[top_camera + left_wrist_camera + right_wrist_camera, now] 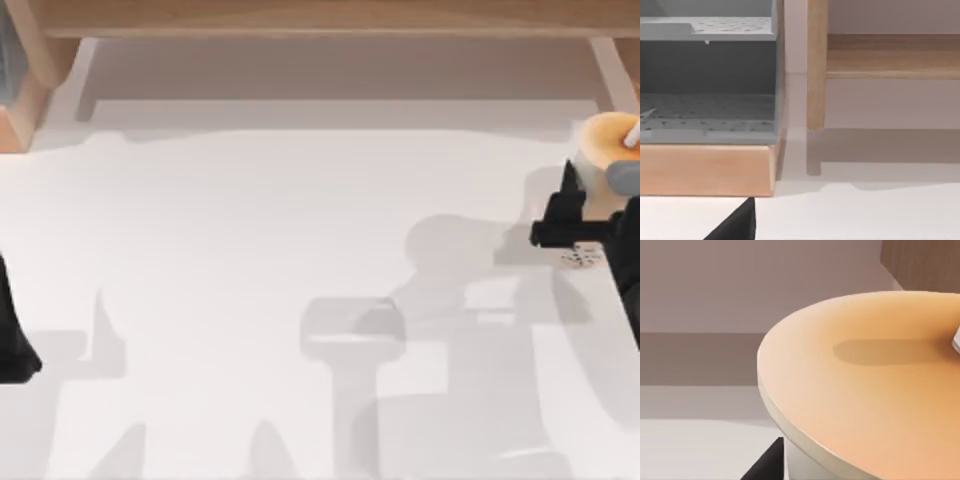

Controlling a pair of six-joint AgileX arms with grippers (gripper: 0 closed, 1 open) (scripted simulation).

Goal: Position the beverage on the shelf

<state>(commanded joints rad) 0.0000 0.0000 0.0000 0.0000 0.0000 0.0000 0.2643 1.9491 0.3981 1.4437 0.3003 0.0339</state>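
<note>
The beverage point(606, 142) is at the table's far right, a cup with an orange-tan top and a white straw point(632, 134). Its speckled base point(581, 257) shows lower down. My right gripper point(596, 196) is around the cup's body below the lid, shut on it. In the right wrist view the lid point(865, 385) is very close, with one black fingertip point(765, 466) under its rim. The shelf point(320, 16) is a long light-brown board across the back edge, also seen as the board point(890, 55) on a wooden support point(816, 65). My left gripper point(14, 335) is parked at the left edge.
A grey perforated rack point(705, 115) on a wooden base point(705, 170) stands at the back left, beside the shelf's left support. A wide stretch of white tabletop point(300, 220) lies between the two arms and in front of the shelf.
</note>
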